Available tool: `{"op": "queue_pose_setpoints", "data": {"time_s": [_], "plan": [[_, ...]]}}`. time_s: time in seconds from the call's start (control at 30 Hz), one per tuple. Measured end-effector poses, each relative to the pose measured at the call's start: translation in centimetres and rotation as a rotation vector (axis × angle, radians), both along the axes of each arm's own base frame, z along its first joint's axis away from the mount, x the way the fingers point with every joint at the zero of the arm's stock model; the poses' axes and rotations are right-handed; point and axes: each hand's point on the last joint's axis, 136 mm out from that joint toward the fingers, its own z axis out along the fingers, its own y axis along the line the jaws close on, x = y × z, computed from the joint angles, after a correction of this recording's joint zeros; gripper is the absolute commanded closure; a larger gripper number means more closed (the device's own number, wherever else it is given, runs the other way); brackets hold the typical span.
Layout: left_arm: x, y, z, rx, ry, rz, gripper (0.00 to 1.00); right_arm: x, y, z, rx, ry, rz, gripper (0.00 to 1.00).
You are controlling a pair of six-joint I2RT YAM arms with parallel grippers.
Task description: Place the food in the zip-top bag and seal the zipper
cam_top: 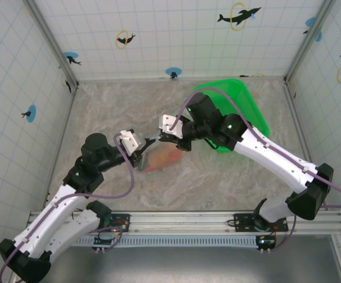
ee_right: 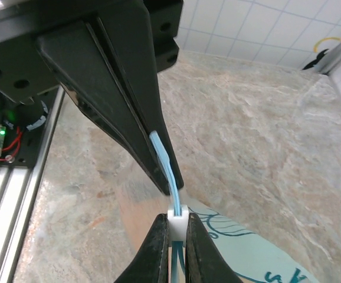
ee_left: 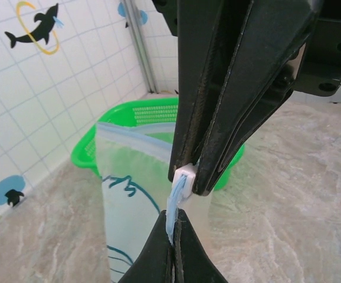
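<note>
The zip-top bag [cam_top: 158,158] hangs between both grippers above the table, with orange and red food [cam_top: 163,159] showing through it. My left gripper [ee_left: 173,221] is shut on the end of the light blue zipper [ee_left: 174,203]. My right gripper [ee_right: 177,221] is shut on the white slider [ee_right: 177,213] of that zipper [ee_right: 166,159], a short way from the left fingers [ee_right: 123,100]. In the top view the left gripper [cam_top: 142,154] and right gripper [cam_top: 161,137] sit close together. The bag's blue print [ee_left: 126,188] faces the left wrist camera.
A green plastic basket [cam_top: 241,106] stands at the back right, just behind the right arm. Tiled walls close in the marbled table [cam_top: 217,177]. An aluminium rail [cam_top: 188,221] runs along the near edge.
</note>
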Motion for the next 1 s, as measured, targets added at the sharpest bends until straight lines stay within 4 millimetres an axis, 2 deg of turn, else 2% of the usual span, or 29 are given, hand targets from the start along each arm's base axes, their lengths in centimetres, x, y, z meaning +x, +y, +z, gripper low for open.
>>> {"op": "queue_pose_setpoints", "data": {"time_s": [0.23, 0.47, 1.0], "plan": [[0.7, 1.6, 1.8, -0.021, -0.089, 0.109, 1.0, 1.6, -1.1, 0.5, 0.028, -0.047, -0.08, 1.0], [2.4, 3.8, 3.0, -0.038, -0.147, 0.28, 1.0, 3.2, -3.0, 0.0, 0.054, -0.077, -0.185, 1.0], [4.4, 7.9, 2.9, -0.049, -0.196, 0.548, 1.0, 6.4, -7.7, -2.8, 0.054, -0.038, -0.389, 1.0]]}}
